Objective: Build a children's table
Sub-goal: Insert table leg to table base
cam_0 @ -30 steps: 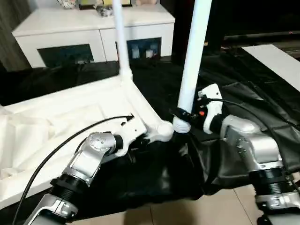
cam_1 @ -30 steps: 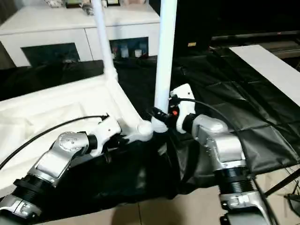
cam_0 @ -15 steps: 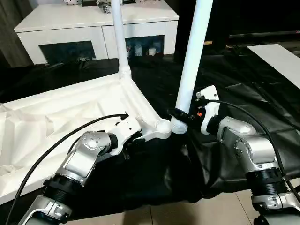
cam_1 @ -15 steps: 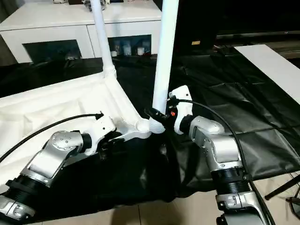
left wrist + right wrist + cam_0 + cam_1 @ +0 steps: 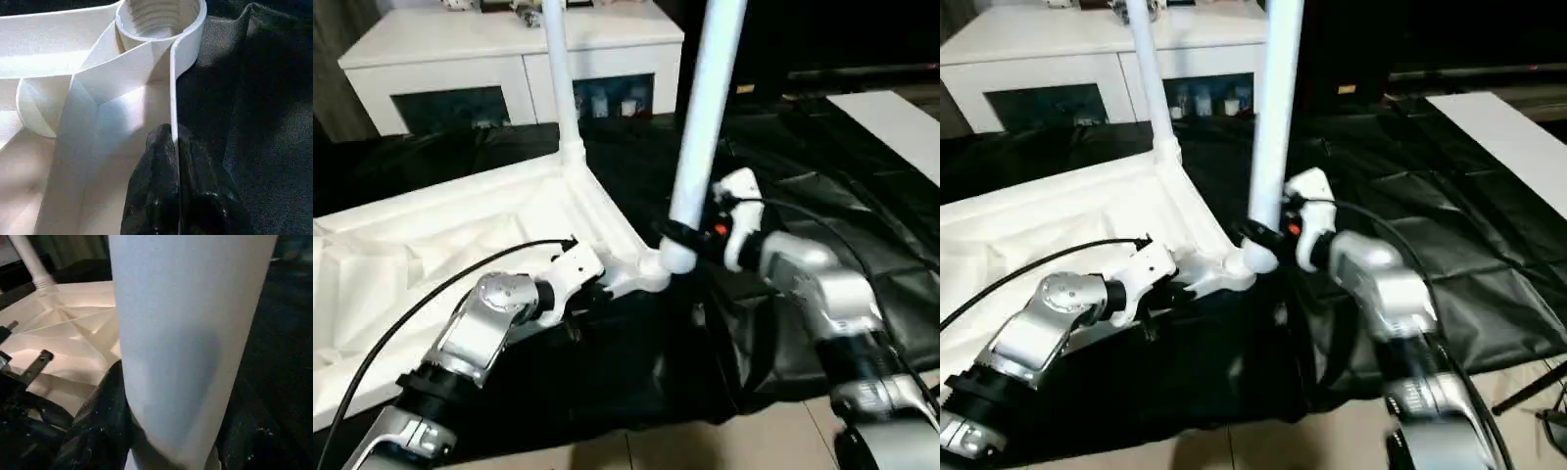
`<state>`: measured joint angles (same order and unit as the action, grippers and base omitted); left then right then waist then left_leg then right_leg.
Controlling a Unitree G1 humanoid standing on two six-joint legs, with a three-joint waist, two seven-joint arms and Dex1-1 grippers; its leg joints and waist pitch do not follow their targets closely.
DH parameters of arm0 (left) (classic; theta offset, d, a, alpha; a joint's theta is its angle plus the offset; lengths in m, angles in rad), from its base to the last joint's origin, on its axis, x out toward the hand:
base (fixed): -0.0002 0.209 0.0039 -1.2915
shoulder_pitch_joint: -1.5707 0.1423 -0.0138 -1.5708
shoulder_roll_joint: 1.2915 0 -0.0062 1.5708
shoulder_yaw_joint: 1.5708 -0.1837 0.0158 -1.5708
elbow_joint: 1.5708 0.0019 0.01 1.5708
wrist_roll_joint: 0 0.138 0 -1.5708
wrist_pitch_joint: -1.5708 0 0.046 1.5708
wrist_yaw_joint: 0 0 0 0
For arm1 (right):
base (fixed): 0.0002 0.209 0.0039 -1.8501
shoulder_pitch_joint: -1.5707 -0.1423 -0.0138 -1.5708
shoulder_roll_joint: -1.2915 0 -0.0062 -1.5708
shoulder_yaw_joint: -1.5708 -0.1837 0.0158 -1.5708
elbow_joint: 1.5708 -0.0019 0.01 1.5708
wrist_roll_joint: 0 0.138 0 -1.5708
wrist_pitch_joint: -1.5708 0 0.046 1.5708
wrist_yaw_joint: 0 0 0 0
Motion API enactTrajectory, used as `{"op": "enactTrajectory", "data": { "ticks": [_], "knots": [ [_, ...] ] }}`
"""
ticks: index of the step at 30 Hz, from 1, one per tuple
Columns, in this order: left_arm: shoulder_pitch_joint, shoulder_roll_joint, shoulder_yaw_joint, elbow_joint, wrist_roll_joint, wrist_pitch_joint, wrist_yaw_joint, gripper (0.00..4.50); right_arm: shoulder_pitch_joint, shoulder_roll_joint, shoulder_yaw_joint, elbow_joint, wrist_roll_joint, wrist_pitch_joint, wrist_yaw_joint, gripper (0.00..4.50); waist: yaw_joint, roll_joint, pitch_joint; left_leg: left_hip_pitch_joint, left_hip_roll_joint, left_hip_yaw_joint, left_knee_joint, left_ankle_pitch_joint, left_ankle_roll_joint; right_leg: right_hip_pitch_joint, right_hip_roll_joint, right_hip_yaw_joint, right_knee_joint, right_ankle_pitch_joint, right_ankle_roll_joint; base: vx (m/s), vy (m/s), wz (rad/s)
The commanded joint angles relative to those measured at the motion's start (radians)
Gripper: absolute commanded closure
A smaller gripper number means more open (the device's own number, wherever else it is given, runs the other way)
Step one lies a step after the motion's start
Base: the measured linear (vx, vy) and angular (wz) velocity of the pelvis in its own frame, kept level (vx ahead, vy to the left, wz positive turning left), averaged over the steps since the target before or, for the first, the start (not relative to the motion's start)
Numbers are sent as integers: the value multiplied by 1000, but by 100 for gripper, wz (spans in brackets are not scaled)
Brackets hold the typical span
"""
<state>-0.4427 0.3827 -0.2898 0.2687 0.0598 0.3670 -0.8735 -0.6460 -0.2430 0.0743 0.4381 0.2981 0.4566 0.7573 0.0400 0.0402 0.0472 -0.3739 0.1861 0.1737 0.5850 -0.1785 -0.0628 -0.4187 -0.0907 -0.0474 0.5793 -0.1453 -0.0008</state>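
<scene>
Tabletop (image 5: 460, 235) lies underside up on a black sheet (image 5: 822, 186), ribs visible, occupying the left half of the scene. Far-right corner carries one leg (image 5: 563, 88), standing upright in its socket. Near-right corner socket (image 5: 159, 19) shows internal threads in the left wrist view. Left tool (image 5: 175, 196) is pinched closed on the thin rim wall of the tabletop, just beside that near-right socket, one black finger on each face of the wall. Right tool (image 5: 680, 238) clasps a second leg (image 5: 705, 108) near its lower end, fingers closed around the tube; the leg is close to upright, leaning slightly right at its top. Its lower end sits at the near-right socket; it is not seated inside. White cabinet (image 5: 460, 59) with glass doors stands at the far side, behind the sheet.
</scene>
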Motion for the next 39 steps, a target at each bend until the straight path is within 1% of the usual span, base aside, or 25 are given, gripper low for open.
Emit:
{"op": "enactTrajectory", "data": {
  "ticks": [1,2,3,4,6,7,9,10,11,12,14,15,18,21,24,26,29,31,32,34,35,36,37,38,39],
  "knots": [
    [24,-4,-26,4,2,23,0,450,-21,7,6,31,-8,-19,21,264,9,-15,-73,7,27,-1,-62,-156,63,57,-41,25,-40,-149,-254,0,0,0],
    [26,-5,-27,-1,1,27,-1,450,-33,13,5,56,-5,-21,32,264,10,-19,-74,8,28,0,-60,-146,66,57,-40,24,-39,-139,-254,0,0,0],
    [26,-5,-27,-1,1,27,-1,450,-33,13,5,56,-5,-21,32,264,10,-19,-73,7,27,0,-61,-145,67,58,-40,24,-37,-139,-256,0,0,0],
    [29,-5,-28,-4,2,30,-1,450,-48,23,-1,88,2,-19,41,264,12,-24,-73,8,27,1,-61,-147,69,58,-41,24,-38,-152,-253,0,0,0],
    [29,-6,-27,-6,2,33,0,450,-60,28,-2,117,-1,-30,48,264,12,-21,-71,8,28,0,-63,-160,65,57,-42,24,-42,-178,-248,0,0,0],
    [30,-6,-25,-7,2,35,1,450,-69,32,0,146,-9,-47,52,264,12,-25,-70,10,29,0,-64,-171,57,56,-43,25,-43,-200,-243,0,0,0],
    [30,-6,-25,-7,2,35,1,450,-69,32,0,146,-9,-47,52,264,12,-25,-70,11,29,0,-64,-184,48,55,-42,25,-45,-214,-237,0,0,0],
    [31,-5,-25,-10,2,39,2,450,-78,34,1,174,-14,-64,57,264,12,-25,-70,11,29,0,-65,-185,46,55,-42,25,-44,-211,-236,0,0,0],
    [33,-3,-24,-15,2,42,4,450,-84,39,-3,205,-17,-86,55,264,11,-29,-70,10,29,0,-65,-184,46,56,-42,25,-42,-205,-238,0,0,0],
    [34,-1,-24,-18,2,44,6,450,-90,43,-7,229,-18,-102,56,264,12,-28,-72,10,29,0,-63,-180,47,56,-44,25,-41,-196,-242,0,0,0],
    [35,0,-23,-20,3,45,7,450,-93,45,-10,244,-19,-111,56,264,12,-29,-72,9,28,0,-63,-173,51,57,-43,25,-40,-187,-242,0,0,0],
    [36,1,-21,-21,4,45,9,450,-95,50,-16,262,-18,-125,56,264,12,-26,-73,11,29,0,-62,-169,53,56,-43,25,-39,-176,-247,0,0,0],
    [36,3,-18,-20,6,43,13,450,-92,65,-38,307,-3,-151,56,264,11,-26,-73,10,28,1,-61,-166,60,57,-42,25,-38,-159,-257,0,0,0],
    [32,2,-17,-15,7,42,15,450,-91,85,-64,347,16,-166,60,264,11,-22,-74,11,28,0,-61,-168,63,57,-42,24,-37,-153,-263,0,0,0],
    [30,1,-15,-13,7,42,18,450,-88,96,-75,372,26,-179,66,264,11,-23,-72,11,29,0,-63,-190,57,58,-42,23,-40,-176,-264,0,0,0],
    [30,-1,-13,-11,10,40,25,450,-81,114,-105,401,44,-198,68,264,9,-20,-73,11,28,-1,-62,-202,53,57,-43,24,-40,-186,-262,0,0,0],
    [31,1,-9,-12,8,40,27,450,-69,128,-122,412,48,-223,75,264,9,-18,-71,11,29,-2,-64,-218,46,57,-43,23,-42,-198,-261,0,0,0],
    [32,2,-5,-13,7,39,34,450,-54,142,-142,417,59,-253,76,264,9,-13,-73,11,29,-2,-65,-220,43,58,-42,23,-41,-184,-262,0,0,0],
    [32,2,-4,-13,7,39,34,450,-52,144,-143,417,60,-256,76,264,9,-14,-73,12,29,-2,-65,-220,44,57,-42,23,-40,-179,-263,0,0,0],
    [32,5,-4,-13,9,38,35,450,-40,152,-150,417,63,-281,73,264,8,-12,-73,11,29,-3,-65,-223,44,58,-41,22,-39,-169,-271,0,0,0],
    [32,8,-3,-13,10,37,35,450,-14,164,-154,409,62,-318,65,264,8,-8,-72,12,29,-3,-66,-239,42,56,-42,22,-42,-181,-269,0,0,0],
    [32,9,-3,-13,10,36,35,450,-8,167,-154,407,61,-326,64,264,9,-5,-72,13,29,-4,-66,-245,39,57,-43,22,-42,-185,-268,0,0,0],
    [31,11,-1,-14,9,38,34,450,22,181,-155,395,56,-362,69,264,9,2,-72,12,29,-6,-68,-256,34,58,-43,22,-41,-188,-267,0,0,0],
    [31,11,-1,-15,9,39,34,450,30,185,-154,391,53,-372,71,264,9,-2,-71,14,30,-4,-69,-263,34,56,-42,22,-45,-188,-265,0,0,0],
    [31,13,0,-16,9,39,33,450,38,188,-152,387,50,-384,72,264,9,1,-73,13,29,-6,-70,-267,31,58,-41,21,-42,-183,-267,0,0,0]
  ]
}}
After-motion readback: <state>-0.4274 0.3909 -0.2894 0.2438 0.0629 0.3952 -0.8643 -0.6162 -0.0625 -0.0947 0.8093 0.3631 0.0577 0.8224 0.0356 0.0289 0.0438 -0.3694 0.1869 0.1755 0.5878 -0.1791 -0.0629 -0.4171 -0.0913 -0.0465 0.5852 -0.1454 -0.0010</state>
